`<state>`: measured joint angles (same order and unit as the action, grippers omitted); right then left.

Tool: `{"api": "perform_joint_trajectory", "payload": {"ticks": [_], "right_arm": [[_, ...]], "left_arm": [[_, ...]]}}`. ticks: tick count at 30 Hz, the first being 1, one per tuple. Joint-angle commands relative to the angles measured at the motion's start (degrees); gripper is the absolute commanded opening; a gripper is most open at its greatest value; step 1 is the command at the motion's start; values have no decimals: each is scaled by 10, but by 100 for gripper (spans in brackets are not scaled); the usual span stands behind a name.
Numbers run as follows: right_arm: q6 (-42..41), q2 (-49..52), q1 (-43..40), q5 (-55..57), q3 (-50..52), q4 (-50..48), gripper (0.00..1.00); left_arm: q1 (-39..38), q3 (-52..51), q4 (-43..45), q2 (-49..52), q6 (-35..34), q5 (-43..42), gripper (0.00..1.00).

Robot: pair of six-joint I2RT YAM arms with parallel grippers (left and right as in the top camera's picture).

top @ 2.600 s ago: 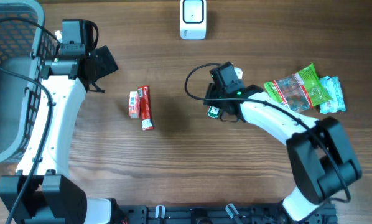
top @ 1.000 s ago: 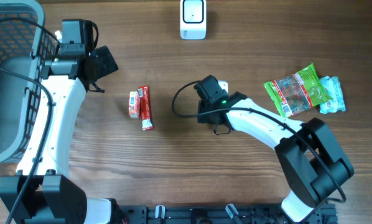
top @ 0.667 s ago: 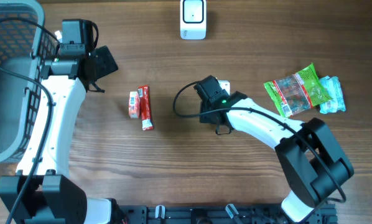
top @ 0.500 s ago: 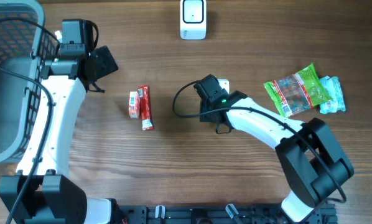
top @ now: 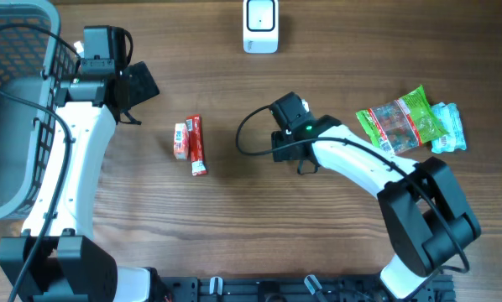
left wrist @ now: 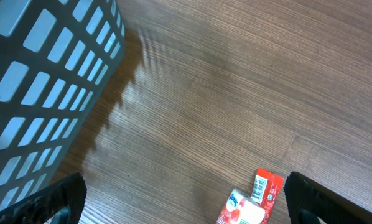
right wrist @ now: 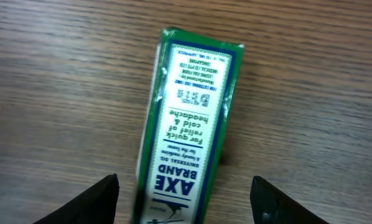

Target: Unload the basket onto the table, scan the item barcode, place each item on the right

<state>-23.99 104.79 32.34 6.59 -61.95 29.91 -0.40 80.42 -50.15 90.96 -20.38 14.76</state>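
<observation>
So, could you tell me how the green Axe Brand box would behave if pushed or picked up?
The green box looks like thin printed card with crisp edges: probably stiff, yet crushable if squeezed hard. It lies flat on a broad face on the table, so it should slide rather than roll.

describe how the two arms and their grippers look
The left arm and right arm are built of white, rounded links with black joints and black bases. Each carries a thin black cable that loops loose near the wrist. The left gripper and right gripper are black, with dark tapered fingers. A small green light glows on the right wrist.
</observation>
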Motion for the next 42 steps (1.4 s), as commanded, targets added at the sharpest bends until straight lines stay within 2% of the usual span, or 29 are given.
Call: {"api": "perform_joint_trajectory", "payload": {"ticks": [1, 3, 8, 17, 22, 24, 25, 26, 33, 36, 40, 42], "right_arm": [[23, 7, -4, -31, -14, 13, 70], [34, 7, -4, -36, -14, 13, 72], [-15, 7, -4, -50, -14, 35, 71], [44, 7, -5, 75, -14, 78, 75], [45, 7, -7, 24, -14, 75, 77], [45, 7, -7, 19, -14, 74, 81], [45, 7, -7, 19, -14, 74, 87], [45, 7, -7, 19, -14, 70, 100], [45, 7, -7, 15, -14, 57, 99], [45, 7, -7, -15, -14, 57, 88], [46, 7, -7, -22, -14, 60, 83], [63, 7, -7, -19, -14, 60, 75]], "left_arm": [[3, 5, 0, -2, 7, 7, 100], [3, 5, 0, -1, 7, 7, 100], [3, 5, 0, -2, 7, 7, 100], [3, 5, 0, -1, 7, 7, 100], [3, 5, 0, -2, 7, 7, 100], [3, 5, 0, -1, 7, 7, 100], [3, 5, 0, -1, 7, 7, 100], [3, 5, 0, -2, 7, 7, 100], [3, 5, 0, -1, 7, 7, 100], [3, 5, 0, -1, 7, 7, 100], [3, 5, 0, -1, 7, 7, 100], [3, 5, 0, -2, 7, 7, 100]]}}
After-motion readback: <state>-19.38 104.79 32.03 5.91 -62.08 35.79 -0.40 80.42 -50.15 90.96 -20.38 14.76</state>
